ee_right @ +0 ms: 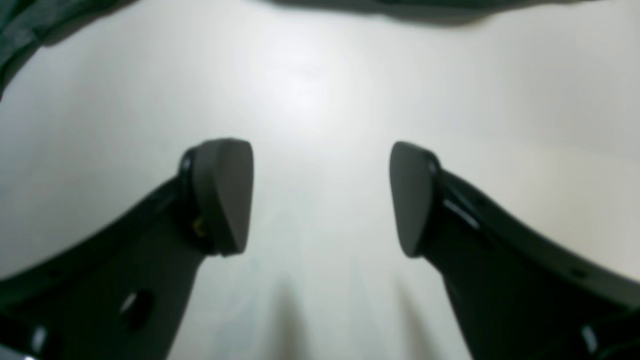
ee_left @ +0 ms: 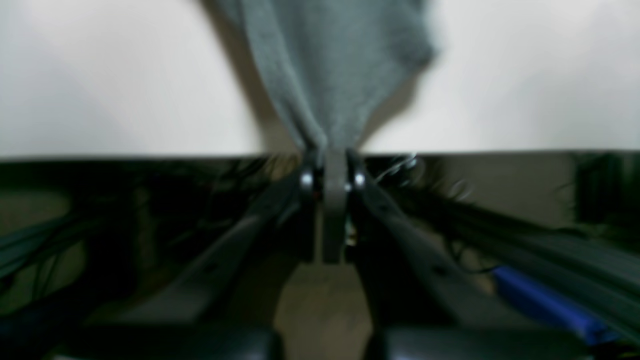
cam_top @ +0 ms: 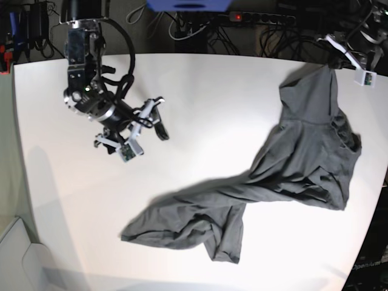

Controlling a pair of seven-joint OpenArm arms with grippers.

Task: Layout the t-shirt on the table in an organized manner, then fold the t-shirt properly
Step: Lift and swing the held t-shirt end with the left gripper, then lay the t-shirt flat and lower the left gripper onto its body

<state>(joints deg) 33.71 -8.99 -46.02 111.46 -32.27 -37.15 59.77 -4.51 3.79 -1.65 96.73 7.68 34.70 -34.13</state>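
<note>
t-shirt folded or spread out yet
Neither: the t-shirt lies bunched and wrinkled across the table, one end pinched up by the left gripper.

Bare table lies open between the arms; the sprawled t-shirt blocks the near-right part.

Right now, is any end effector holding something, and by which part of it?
The left end effector is shut on the t-shirt, pinching a bunched edge near the table's far side. The right end effector is open and holds nothing.
</note>
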